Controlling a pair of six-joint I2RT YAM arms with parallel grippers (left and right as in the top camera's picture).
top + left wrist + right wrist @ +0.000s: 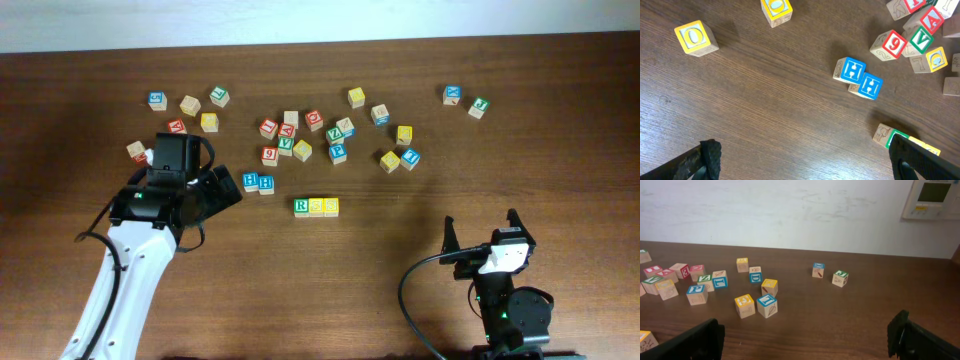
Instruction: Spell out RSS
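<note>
Right gripper (483, 232) sits farther off, jaws apart and empty, nearer the robot than the RSS row (317, 207) and to its right. That row reads green R, yellow S, yellow S, cubes touching, long axis left to right. Left gripper (228, 188), also spread and empty, is the nearer one, just left of the row, with two blue H cubes (259, 183) roughly between. Spelling looks finished. Loose cubes (302, 151) scatter beyond the row.

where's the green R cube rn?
Overhead view: the pale wooden cube with the green R sits mid-table at the left end of a row with two yellow-faced S cubes, right of the blue H cubes.
</note>
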